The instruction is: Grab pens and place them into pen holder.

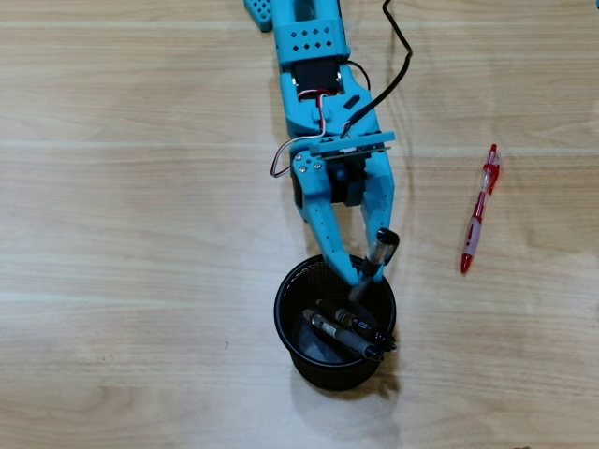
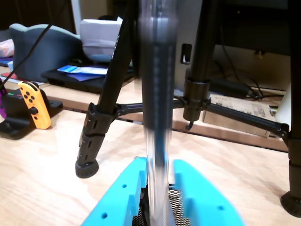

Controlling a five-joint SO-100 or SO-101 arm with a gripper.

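On the wooden desk (image 1: 140, 281), the claw (image 1: 367, 271) grips a clear pen (image 1: 374, 262) upright over the cup's (image 1: 290, 327) rim, where releasing off-centre might tip it outside.

Black mesh pen holder (image 1: 318, 360), red-and-white pen (image 1: 479, 210)

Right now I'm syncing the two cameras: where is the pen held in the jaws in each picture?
Overhead view: the held pen sits just right of centre, tilted, its lower end inside the pen holder at the far rim.
Wrist view: the held pen is the blurred upright clear bar down the middle, between the blue jaws.
Shared landmark: the pen holder's black mesh, seen below the pen in both.
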